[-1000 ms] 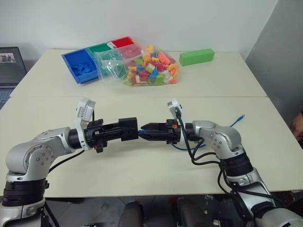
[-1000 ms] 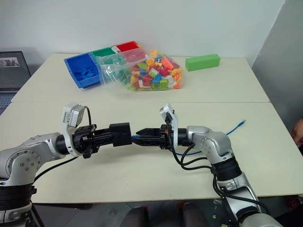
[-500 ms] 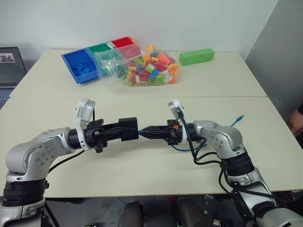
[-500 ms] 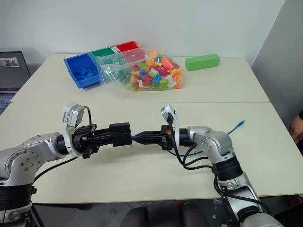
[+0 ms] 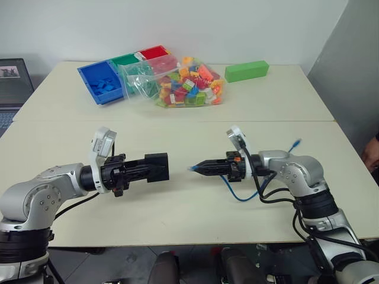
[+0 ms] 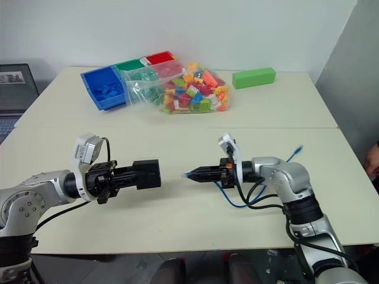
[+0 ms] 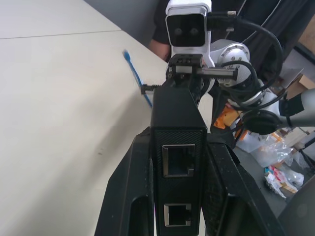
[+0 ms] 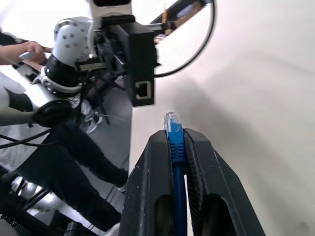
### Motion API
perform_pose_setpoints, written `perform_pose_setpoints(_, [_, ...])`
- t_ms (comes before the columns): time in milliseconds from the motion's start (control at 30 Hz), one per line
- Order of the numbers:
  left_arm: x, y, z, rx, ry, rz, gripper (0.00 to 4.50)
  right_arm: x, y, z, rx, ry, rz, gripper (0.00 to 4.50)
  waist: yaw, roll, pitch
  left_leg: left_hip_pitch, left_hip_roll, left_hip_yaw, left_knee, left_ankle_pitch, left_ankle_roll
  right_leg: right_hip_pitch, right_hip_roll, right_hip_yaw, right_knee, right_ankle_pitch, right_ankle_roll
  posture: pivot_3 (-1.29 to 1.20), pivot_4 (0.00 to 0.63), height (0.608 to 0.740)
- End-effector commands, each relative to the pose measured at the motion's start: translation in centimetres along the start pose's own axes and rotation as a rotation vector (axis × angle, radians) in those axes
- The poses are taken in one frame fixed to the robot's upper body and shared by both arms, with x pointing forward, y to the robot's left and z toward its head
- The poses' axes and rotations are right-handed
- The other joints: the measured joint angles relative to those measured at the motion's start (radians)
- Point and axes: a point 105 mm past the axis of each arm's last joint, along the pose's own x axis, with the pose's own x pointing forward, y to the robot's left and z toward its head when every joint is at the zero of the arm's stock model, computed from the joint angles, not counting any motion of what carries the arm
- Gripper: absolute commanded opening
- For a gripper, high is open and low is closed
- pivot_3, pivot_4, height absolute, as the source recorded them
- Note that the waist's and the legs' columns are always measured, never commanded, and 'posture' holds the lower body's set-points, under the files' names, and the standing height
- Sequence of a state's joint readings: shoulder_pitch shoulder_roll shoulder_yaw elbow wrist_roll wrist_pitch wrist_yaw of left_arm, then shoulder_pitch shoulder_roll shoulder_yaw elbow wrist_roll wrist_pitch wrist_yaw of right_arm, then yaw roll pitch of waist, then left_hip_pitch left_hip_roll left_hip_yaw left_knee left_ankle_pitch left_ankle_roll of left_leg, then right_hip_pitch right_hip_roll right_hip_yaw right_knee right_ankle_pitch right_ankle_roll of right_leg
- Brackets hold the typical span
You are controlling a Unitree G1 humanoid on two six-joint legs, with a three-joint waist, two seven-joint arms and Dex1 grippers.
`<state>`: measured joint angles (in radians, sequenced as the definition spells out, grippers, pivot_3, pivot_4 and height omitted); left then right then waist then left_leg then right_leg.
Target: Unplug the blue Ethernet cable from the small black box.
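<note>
My left gripper is shut on the small black box, held level above the table with its ports facing right; in the left wrist view the box sits between the fingers with two vacant ports. My right gripper is shut on the blue Ethernet cable just behind its clear plug. The plug tip hangs free of the box, a short gap between them. The cable loops down behind the right wrist, and its far end lies on the table.
A blue tray with green and red sections stands at the back left, next to a clear bag of coloured bricks. A green block lies at the back right. A laptop sits at the far left. A person shows at the right edge.
The right gripper closed on the cable at the box, then drew to the right with the plug, which has come out of the port. The box and left gripper shifted slightly left.
</note>
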<state>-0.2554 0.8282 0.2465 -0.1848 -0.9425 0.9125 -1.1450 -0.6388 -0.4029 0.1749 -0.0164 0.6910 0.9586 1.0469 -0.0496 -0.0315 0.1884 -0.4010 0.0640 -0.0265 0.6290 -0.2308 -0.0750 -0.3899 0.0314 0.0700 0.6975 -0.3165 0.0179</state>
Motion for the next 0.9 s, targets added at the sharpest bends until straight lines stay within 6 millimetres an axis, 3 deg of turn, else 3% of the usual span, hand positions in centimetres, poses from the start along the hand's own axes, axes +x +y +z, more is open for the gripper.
perform_pose_setpoints(33, [-0.7,0.1,0.7,0.047,-0.011,0.029,0.81,-1.7,-0.5,0.9,-0.042,-0.047,-0.058,0.06,-0.001,0.000,0.000,0.000,0.000,0.000,0.000,0.000,0.000,0.000,0.000,0.000,0.000,0.000,0.000,0.00,0.150,0.740])
perform_pose_setpoints(133, [-0.9,0.4,0.8,0.054,-0.019,0.055,0.81,-2.6,-3.8,1.9,-0.136,-0.107,-0.265,0.06,-0.005,0.000,0.000,0.000,0.000,0.000,0.000,0.000,0.000,0.000,0.000,0.001,0.000,0.000,0.000,0.00,0.150,0.740])
perform_pose_setpoints(167, [-0.8,0.6,0.8,0.057,-0.025,0.068,0.81,-3.3,-6.3,2.7,-0.194,-0.141,-0.426,0.06,-0.006,0.000,0.000,0.000,0.000,0.001,0.000,0.000,0.000,0.000,0.000,0.001,0.000,0.000,0.000,0.00,0.150,0.740])
perform_pose_setpoints(267, [-0.7,0.8,0.7,0.058,-0.032,0.085,0.81,-4.9,-10.5,3.7,-0.279,-0.189,-0.711,0.06,-0.010,0.001,0.001,0.001,0.000,0.001,0.000,0.000,0.000,0.000,0.000,0.002,0.000,0.000,0.000,0.00,0.150,0.740])
perform_pose_setpoints(367, [-0.5,0.8,0.6,0.058,-0.033,0.088,0.81,-5.8,-13.2,3.4,-0.293,-0.177,-0.858,0.06,-0.009,0.001,0.001,0.000,0.000,0.002,0.000,0.000,0.000,-0.001,0.000,0.002,0.000,0.000,0.000,0.00,0.150,0.740])
perform_pose_setpoints(500, [-0.5,1.1,0.8,0.079,-0.041,0.116,0.81,-6.7,-15.2,2.4,-0.310,-0.120,-0.974,0.06,-0.007,0.001,0.001,-0.001,0.000,0.002,0.000,0.000,0.000,-0.001,0.000,0.002,-0.001,0.003,-0.005,0.00,0.150,0.740])
perform_pose_setpoints(533, [-0.5,1.1,0.8,0.087,-0.042,0.125,0.81,-6.8,-15.4,2.3,-0.311,-0.113,-0.986,0.06,-0.007,0.001,0.001,-0.001,0.000,0.002,-0.001,0.000,0.000,-0.001,0.000,0.002,-0.001,0.003,-0.005,0.00,0.150,0.740])
perform_pose_setpoints(600, [-0.7,1.6,1.0,0.107,-0.063,0.171,0.81,-6.5,-15.0,2.2,-0.320,-0.109,-0.940,0.76,-0.008,0.001,0.001,-0.001,0.000,0.002,-0.001,0.000,0.000,-0.001,0.000,0.002,-0.001,0.003,-0.005,0.00,0.150,0.740])
perform_pose_setpoints(767, [-0.8,3.3,1.0,0.166,-0.096,0.303,0.81,-7.1,-13.2,3.4,-0.409,-0.110,-0.855,1.82,-0.006,0.001,0.002,-0.001,0.000,0.002,0.000,0.000,0.000,-0.001,0.000,0.002,0.000,0.003,-0.005,0.00,0.150,0.740])
perform_pose_setpoints(900, [-2.1,6.2,1.5,0.245,-0.146,0.531,0.81,-6.7,-8.9,4.5,-0.572,-0.064,-0.685,2.82,0.002,0.003,0.002,-0.001,-0.001,0.002,0.000,0.000,0.000,-0.001,-0.001,0.002,0.000,0.003,-0.005,0.00,0.150,0.740])
